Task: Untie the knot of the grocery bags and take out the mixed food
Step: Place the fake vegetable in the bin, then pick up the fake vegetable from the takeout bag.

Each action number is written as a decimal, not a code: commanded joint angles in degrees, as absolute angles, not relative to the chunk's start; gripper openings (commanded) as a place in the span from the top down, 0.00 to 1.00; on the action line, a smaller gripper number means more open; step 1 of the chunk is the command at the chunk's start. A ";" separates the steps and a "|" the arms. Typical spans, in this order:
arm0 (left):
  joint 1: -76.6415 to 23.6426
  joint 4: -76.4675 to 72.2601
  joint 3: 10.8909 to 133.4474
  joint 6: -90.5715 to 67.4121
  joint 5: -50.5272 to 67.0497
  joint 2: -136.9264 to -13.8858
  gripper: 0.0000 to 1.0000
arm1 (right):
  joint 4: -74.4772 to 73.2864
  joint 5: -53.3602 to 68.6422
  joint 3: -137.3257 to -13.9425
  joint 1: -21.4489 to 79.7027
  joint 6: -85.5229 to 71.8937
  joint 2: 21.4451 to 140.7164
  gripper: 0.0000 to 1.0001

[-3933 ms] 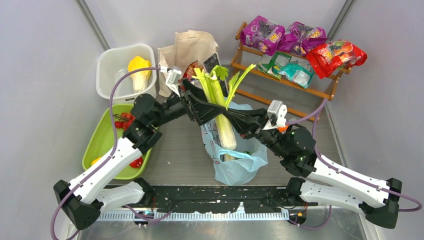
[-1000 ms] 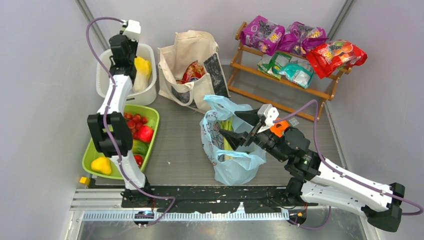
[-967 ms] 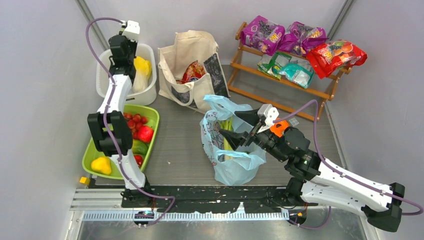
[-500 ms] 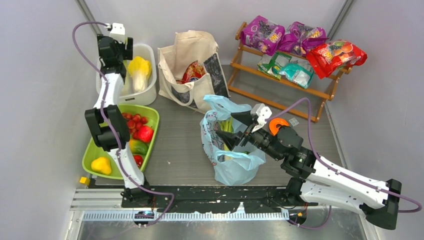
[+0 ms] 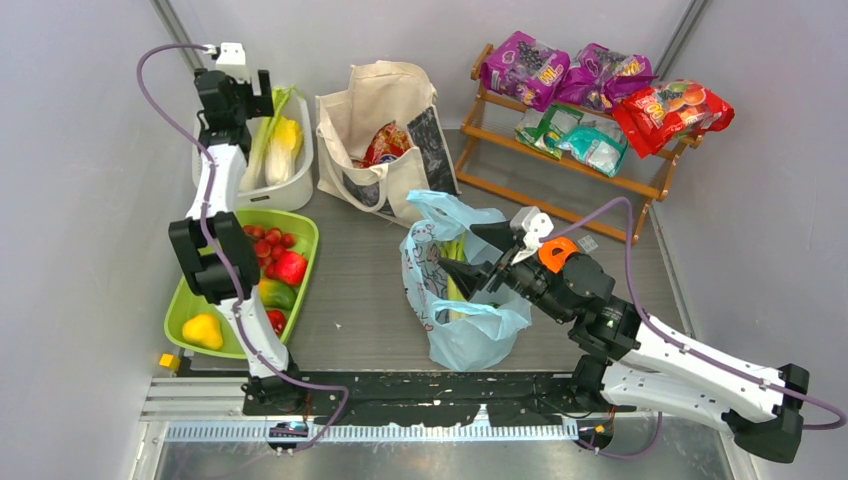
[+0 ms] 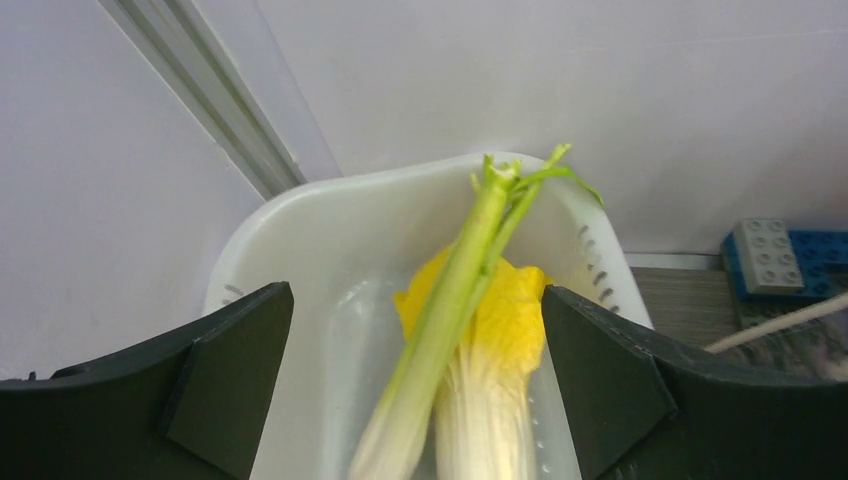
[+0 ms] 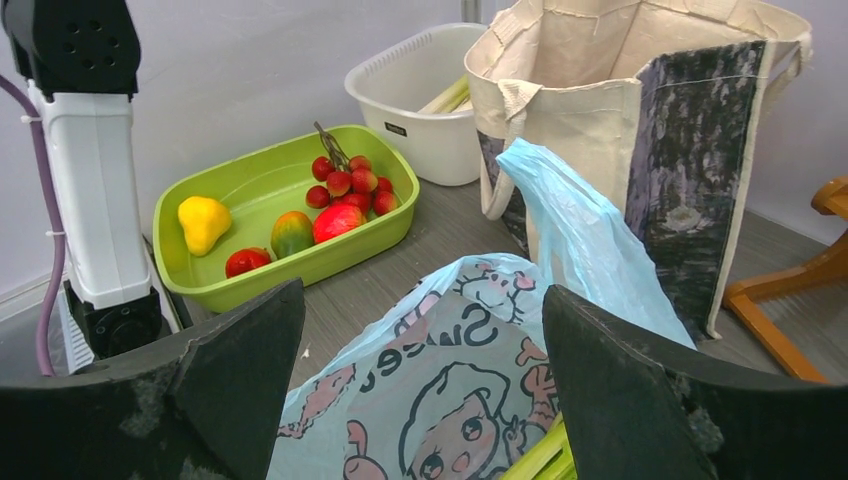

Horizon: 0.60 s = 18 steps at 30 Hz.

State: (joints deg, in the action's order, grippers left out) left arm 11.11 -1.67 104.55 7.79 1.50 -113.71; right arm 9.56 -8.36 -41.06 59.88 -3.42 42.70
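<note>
Green stalk (image 6: 470, 250) in the far-left white tub (image 6: 330, 190)
It lies on the yellow vegetable (image 6: 510, 320) below the left end effector (image 5: 250, 98), jaws apart; the right end effector (image 5: 458, 250), also apart, hovers at the light-blue bag (image 5: 470, 335) in the middle of the counter (image 5: 360, 280).

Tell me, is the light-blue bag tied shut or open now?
Open. The light-blue bag shows a wide mouth, its handles apart, with green stalks visible inside.

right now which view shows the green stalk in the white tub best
Left wrist: the stalk is close up, lying across the yellow vegetable. Top external shows it small; right wrist, only a tip.
</note>
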 commanded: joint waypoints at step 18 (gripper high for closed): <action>-8.86 -5.20 65.39 -12.29 7.40 -71.87 0.00 | -17.11 -20.63 -52.16 59.95 -11.96 40.15 0.18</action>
